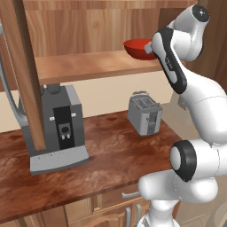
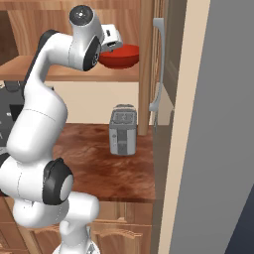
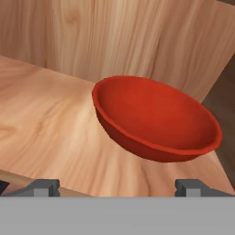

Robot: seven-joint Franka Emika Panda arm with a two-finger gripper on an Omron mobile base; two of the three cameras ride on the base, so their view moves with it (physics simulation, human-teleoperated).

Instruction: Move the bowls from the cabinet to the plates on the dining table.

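While the arm reaches up to the cabinet [image 1: 88, 31], the red bowl [image 3: 156, 121] sits on the wooden shelf [image 1: 84, 66] near its right end, close to the back panel. Seen from the hand view, the bowl is upright, with its rim slightly tilted in the picture, and it lies just ahead of the gripper [image 3: 118, 186]. The two dark fingertips [image 3: 46, 187] stand far apart at the bottom of that view, so the jaws are wide and hold nothing; the bowl reaches past the right one's line but is not touched by them. From the left base view the bowl [image 1: 137, 46] is partly hidden behind the arm's wrist. From the right base view the bowl [image 2: 121, 55] shows just beside the white hand, next to the open cabinet door with its long grey handle [image 2: 158, 64]. Below the shelf, on the reddish-brown bench [image 1: 106, 150], a grey toaster [image 1: 144, 114] stands to the right and a dark coffee machine [image 1: 60, 128] to the left, well apart from each other.
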